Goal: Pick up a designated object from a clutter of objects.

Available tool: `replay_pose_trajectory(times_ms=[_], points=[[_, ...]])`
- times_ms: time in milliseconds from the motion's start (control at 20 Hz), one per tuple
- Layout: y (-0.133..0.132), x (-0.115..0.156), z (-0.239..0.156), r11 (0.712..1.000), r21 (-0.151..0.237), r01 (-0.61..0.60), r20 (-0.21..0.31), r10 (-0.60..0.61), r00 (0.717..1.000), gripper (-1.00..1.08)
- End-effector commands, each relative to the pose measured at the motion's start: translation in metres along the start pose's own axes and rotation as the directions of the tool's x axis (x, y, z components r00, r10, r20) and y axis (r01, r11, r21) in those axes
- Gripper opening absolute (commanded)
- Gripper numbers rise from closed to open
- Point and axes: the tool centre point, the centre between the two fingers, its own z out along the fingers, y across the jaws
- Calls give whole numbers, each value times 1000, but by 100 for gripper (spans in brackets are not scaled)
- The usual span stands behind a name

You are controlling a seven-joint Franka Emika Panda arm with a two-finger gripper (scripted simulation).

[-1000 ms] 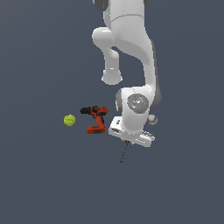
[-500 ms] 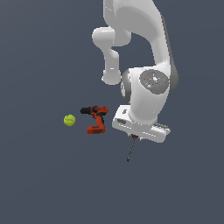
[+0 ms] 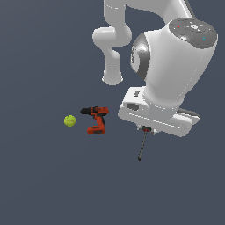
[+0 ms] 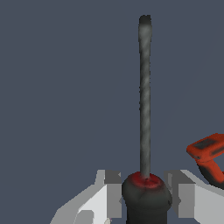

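The slim screwdriver [image 3: 142,145] hangs under my hand in the exterior view, its thin dark shaft pointing down and its handle mostly hidden by the hand. In the wrist view its red-and-black handle [image 4: 146,197] sits between my two fingers [image 4: 107,192] and the long shaft [image 4: 145,96] points away from the camera. My gripper [image 4: 146,194] [image 3: 147,130] is shut on that handle. The red-orange power drill [image 3: 95,119] lies on the floor toward the exterior view's left of the hand, and its edge [image 4: 208,155] shows in the wrist view. The yellow-green tennis ball [image 3: 70,120] rests beyond the drill.
The white arm and its large wrist housing [image 3: 171,70] fill the upper part of the exterior view's right. The flat dark grey floor [image 3: 44,184] spreads all around the drill and the ball.
The hand with the screwdriver has risen and come closer to the exterior camera, looking much larger now. The drill and the tennis ball have stayed in place.
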Motion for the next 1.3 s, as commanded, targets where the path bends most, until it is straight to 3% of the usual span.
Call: replay_pose_trajectory(times_ms=[0, 600, 1250], points=[[-6, 4, -25, 1000, 0, 0, 0, 0, 1000, -100], [-28, 19, -107, 1000, 0, 0, 0, 0, 1000, -100], [-37, 26, -133, 1000, 0, 0, 0, 0, 1000, -100]])
